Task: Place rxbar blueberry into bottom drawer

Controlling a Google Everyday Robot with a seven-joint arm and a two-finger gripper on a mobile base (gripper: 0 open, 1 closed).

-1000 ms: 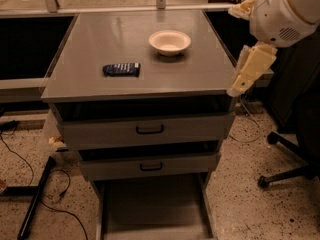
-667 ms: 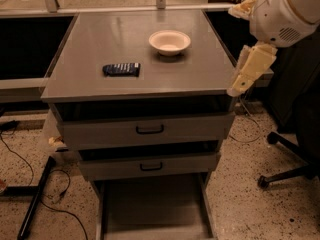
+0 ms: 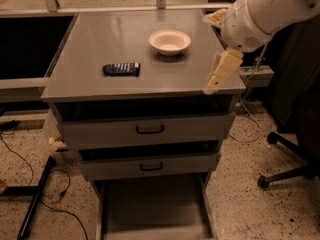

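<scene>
The rxbar blueberry (image 3: 121, 69), a small dark navy bar, lies flat on the grey cabinet top (image 3: 100, 39), left of centre. The bottom drawer (image 3: 155, 204) is pulled out at the foot of the cabinet, a shallow grey tray with nothing in it. My gripper (image 3: 221, 71) hangs over the right front corner of the cabinet top, pointing down, far to the right of the bar and holding nothing that I can see.
A cream bowl (image 3: 170, 41) stands on the cabinet top behind the bar, right of centre. Two upper drawers with black handles (image 3: 150, 129) are slightly open. An office chair base (image 3: 287, 166) stands on the right. Cables and a black stand leg (image 3: 35, 199) lie on the floor at left.
The gripper and arm have shifted slightly left and down over the cabinet's right edge. The bar, bowl and drawers have not moved.
</scene>
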